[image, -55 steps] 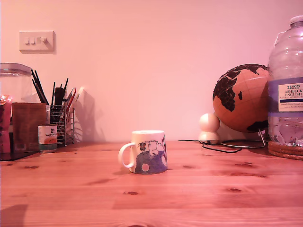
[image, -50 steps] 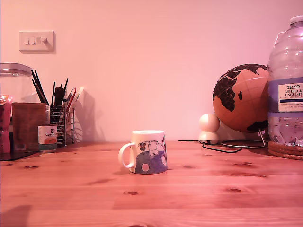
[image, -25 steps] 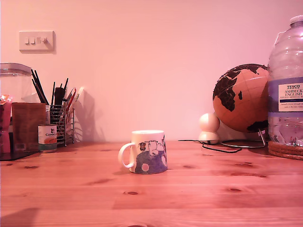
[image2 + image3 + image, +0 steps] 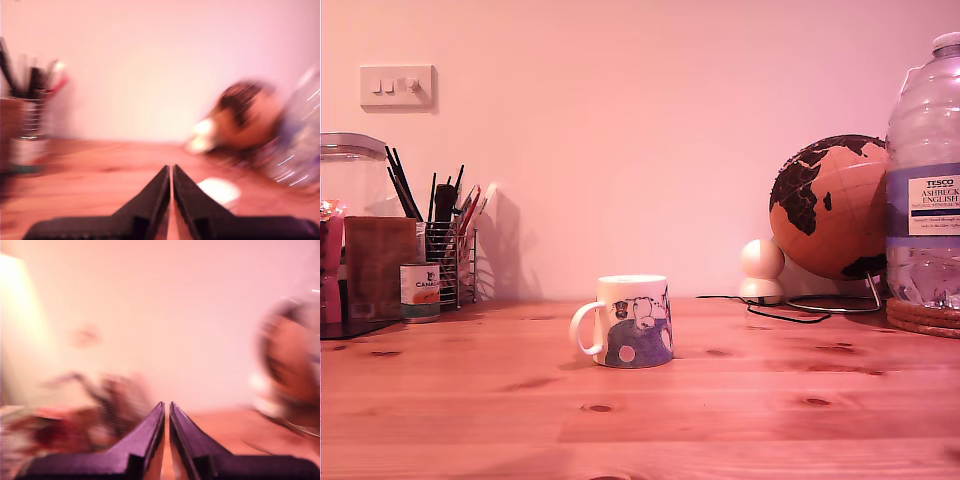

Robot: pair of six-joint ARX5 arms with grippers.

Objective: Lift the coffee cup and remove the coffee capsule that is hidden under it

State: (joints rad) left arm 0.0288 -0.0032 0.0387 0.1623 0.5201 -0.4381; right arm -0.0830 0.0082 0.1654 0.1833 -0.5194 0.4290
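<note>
the coffee cup (image 4: pixel 632 321) stands upright on the wooden surface (image 4: pixel 740 410) in the middle of the exterior view, its handle toward that view's left. no capsule shows. both wrist views are blurred; my first pincer (image 4: pixel 172 172) and my second pincer (image 4: pixel 166 409) each have their jaws nearly together, holding nothing.

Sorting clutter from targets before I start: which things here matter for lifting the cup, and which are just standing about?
For the job:
white ceramic cow-print mug; no capsule shows.

Standing about:
small labelled tin can
wire pen holder
orange globe
clear plastic water bottle
</note>
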